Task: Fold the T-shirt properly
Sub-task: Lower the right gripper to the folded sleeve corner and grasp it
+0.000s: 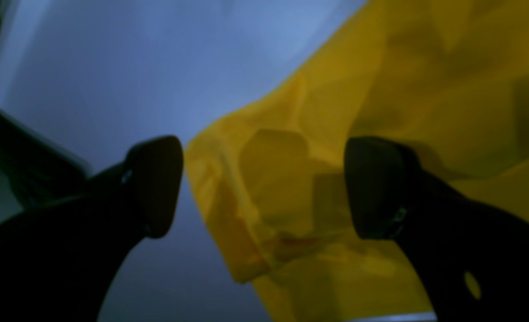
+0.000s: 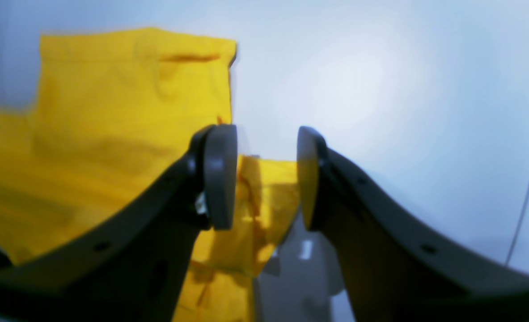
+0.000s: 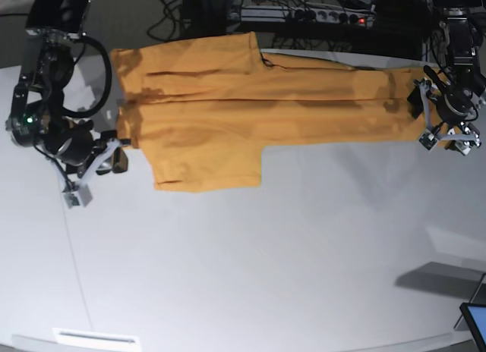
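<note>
With the T-shirt (image 3: 228, 109) lying stretched across the tabletop (image 3: 266, 276) between them, the left tool (image 1: 264, 188) is gaping wide over its corner and the right tool (image 2: 266, 176) is standing part-open, gripping nothing, so both should pinch hems squarely.

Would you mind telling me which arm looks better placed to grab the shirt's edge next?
Probably the left gripper: its fingers stand wide apart around the T-shirt edge. The right gripper shows a narrower gap at a corner.

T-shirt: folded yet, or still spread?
Mostly spread. In the base view the T-shirt lies long and flat across the table, both sleeves out; a lengthwise crease may mean one fold.
</note>
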Tool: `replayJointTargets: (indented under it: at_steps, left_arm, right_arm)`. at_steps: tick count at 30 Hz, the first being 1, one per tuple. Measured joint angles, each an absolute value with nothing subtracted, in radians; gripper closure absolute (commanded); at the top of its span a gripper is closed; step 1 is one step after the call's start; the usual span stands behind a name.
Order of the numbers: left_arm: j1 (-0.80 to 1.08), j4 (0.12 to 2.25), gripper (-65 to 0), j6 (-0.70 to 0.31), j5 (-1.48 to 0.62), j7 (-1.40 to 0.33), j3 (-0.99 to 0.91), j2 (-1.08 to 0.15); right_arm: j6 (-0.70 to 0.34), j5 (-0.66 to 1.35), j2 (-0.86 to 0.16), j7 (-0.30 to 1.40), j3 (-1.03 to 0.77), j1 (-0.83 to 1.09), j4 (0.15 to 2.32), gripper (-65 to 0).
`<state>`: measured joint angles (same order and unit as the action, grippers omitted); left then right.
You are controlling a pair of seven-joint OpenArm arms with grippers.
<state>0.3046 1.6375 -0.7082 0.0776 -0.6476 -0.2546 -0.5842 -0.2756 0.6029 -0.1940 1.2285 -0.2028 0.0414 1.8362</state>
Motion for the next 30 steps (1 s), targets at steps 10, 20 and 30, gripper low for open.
replayJointTargets:
  at_steps: [10, 20, 30]
  left_arm:
    - [0.299, 1.639, -54.9, -0.708, 0.075, -0.647, -0.257, -0.587]
    - [0.302, 1.641, -54.9, -0.707, 0.074, -0.65, -0.361, -0.59]
    - [0.302, 1.641, -54.9, -0.708, 0.071, -0.651, -0.373, -0.587]
  right_arm:
    - [-0.445, 0.727, -0.184, 1.228, -0.201, -0.063, 1.698, -22.3]
    - [-0.551, 0.715, -0.155, 1.223, -0.2, -0.137, 1.434, -22.3]
    - [-0.558, 0.719, -0.143, 1.22, -0.201, -0.218, 1.286, -32.9]
